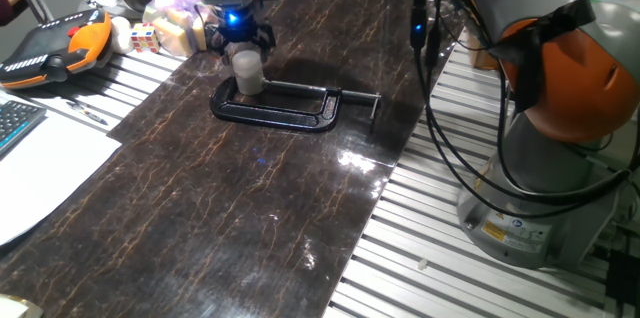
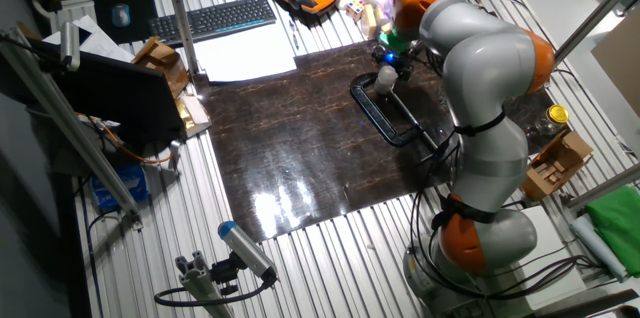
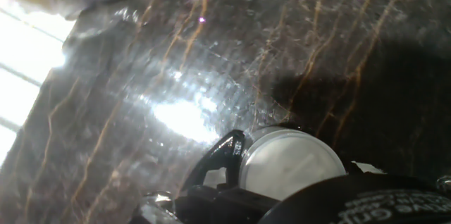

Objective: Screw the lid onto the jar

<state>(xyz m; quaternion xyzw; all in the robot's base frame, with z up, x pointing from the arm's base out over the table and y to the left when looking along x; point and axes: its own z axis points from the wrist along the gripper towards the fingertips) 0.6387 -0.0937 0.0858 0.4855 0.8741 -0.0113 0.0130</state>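
Claw over jar and clamp
The claw (image 1: 247, 46) hovers open over the lid (image 1: 245, 55) atop the jar (image 1: 249, 76), beside the black C-clamp (image 1: 290, 106); dark worktop (image 1: 220, 198) lies open toward the near edge.

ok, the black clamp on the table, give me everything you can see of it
The clamp is a black C-shaped metal frame lying flat on the dark marbled table. Its screw rod sticks out of one end and finishes in a short crossbar handle. The finish looks glossy, catching some light. The small whitish jar stands at the closed end opposite the screw, upright; whether it sits on the frame or just inside is unclear. The gripper hangs right over the jar, not touching the clamp.
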